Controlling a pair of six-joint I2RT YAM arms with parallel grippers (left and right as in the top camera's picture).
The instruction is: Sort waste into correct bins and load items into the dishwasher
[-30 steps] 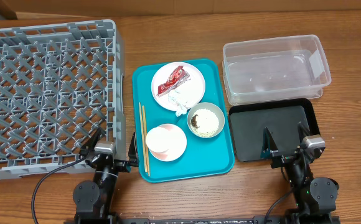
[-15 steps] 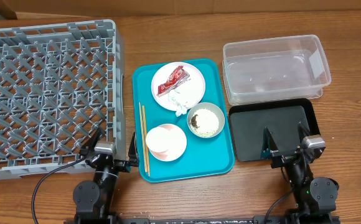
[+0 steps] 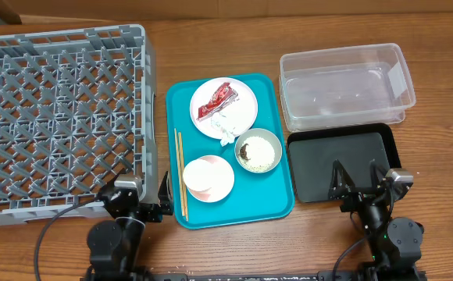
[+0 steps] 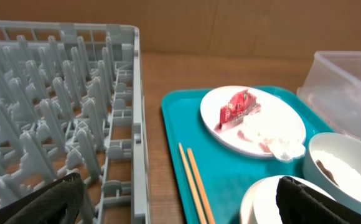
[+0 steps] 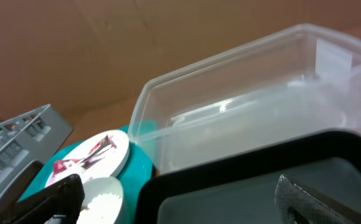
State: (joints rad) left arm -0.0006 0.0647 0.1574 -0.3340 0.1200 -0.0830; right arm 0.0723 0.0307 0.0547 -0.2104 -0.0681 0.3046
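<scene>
On the teal tray (image 3: pixel 277 191) a white plate (image 3: pixel 244 105) carries a red wrapper (image 3: pixel 216 101) and a crumpled napkin (image 3: pixel 228 126). A grey-green bowl (image 3: pixel 274 147) holds rice and a brown scrap (image 3: pixel 246 151). The pink bowl (image 3: pixel 225 184) has a small white cup (image 3: pixel 201 173) in it, and chopsticks (image 3: pixel 180 176) lie along the tray's left edge. The grey dishwasher rack (image 3: pixel 147 94) stands at the left. My left gripper (image 3: pixel 142 186) is open between rack and tray. My right gripper (image 3: pixel 357 176) is open over the black tray (image 3: pixel 320 156), below the clear tub (image 3: pixel 344 90).
Bare wooden table runs along the front edge and the back. In the left wrist view the rack's wall (image 4: pixel 134 124) stands close beside the tray edge (image 4: pixel 168 124). A cardboard wall backs the scene in both wrist views.
Both arms have shifted slightly near the front edge, the left wrist dropping a little and the right dropping slightly too. Nothing on the tray has moved.
</scene>
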